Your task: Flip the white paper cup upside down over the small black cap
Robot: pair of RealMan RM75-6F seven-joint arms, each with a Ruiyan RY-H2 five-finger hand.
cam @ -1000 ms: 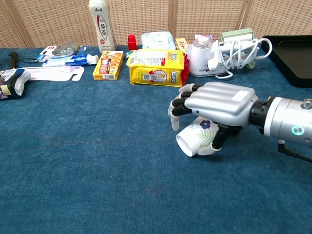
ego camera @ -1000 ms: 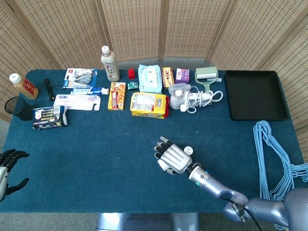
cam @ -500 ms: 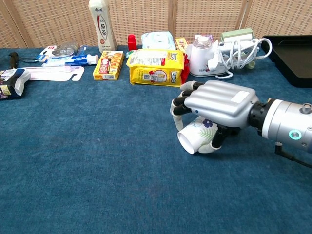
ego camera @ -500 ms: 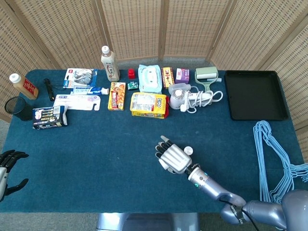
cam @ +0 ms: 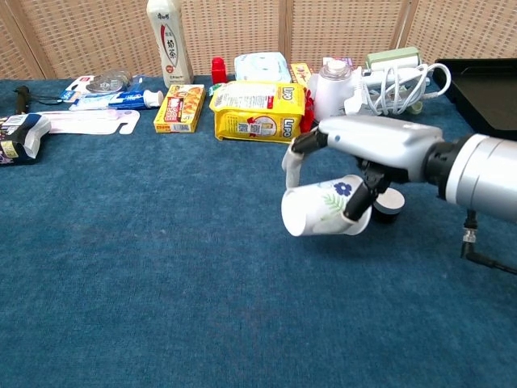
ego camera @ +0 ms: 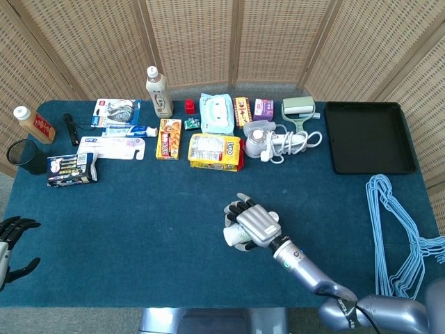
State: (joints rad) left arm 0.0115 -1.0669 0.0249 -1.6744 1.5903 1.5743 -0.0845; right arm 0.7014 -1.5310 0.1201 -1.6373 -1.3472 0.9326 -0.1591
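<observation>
While lifted – smooth paper cup (cam: 323, 212) | right hand (cam: 367, 149) grips | round black cap (cam: 388, 203) beside

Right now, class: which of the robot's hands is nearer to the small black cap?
Right. The right hand holds the white paper cup just beside the small black cap; the left hand sits at the table's far left edge.

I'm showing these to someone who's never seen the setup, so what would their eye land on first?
First, the right hand near the table's middle front, holding a white paper cup on its side above the blue cloth, with the small black cap just behind it. Then the row of packets along the far edge, notably the yellow bag, and the black tray at far right.
</observation>
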